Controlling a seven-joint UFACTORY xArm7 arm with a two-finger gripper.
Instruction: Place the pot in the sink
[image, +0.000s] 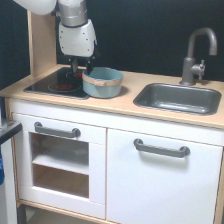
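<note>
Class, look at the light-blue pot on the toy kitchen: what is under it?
The pot sits on the wooden counter, overlapping the black stovetop edge. Whatever lies directly beneath its base is covered.

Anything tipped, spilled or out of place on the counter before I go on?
Nothing stands out. The pot sits upright, straddling the stovetop's edge and the wooden counter, with the gripper just behind its rim. The sink looks empty, and no spills or damage show.
</note>
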